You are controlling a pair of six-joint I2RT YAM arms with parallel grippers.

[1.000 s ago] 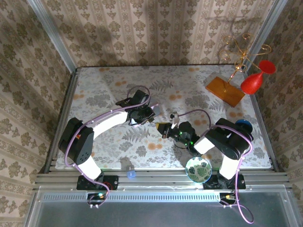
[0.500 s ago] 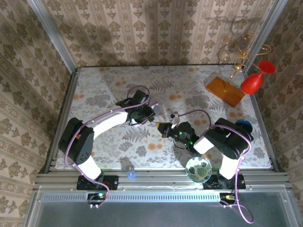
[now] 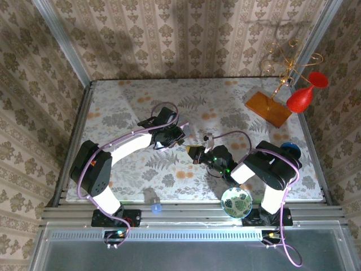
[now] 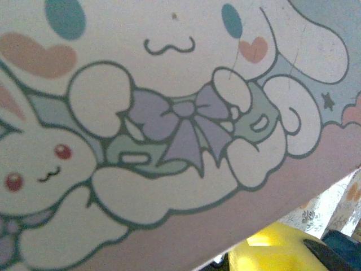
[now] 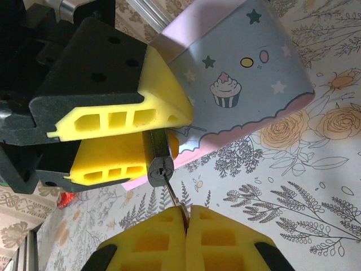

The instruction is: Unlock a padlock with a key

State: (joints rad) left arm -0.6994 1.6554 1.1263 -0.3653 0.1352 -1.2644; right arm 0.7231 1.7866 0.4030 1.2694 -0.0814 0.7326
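While between jaws, key (image 5: 174,193) at padlock (image 5: 158,161)

Green bowl (image 3: 236,202) and blue cap (image 3: 156,208) sit well apart.

You are at a robot test booth: metal rails (image 3: 186,215) frame a flowery table (image 3: 124,96) and wallpaper walls (image 3: 169,39).

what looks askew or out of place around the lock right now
Only the key. Pinched in the right hand, it meets the keyhole of the padlock at a slight slant to the lock body, and much of its blade is outside. Nothing looks spilled or damaged.
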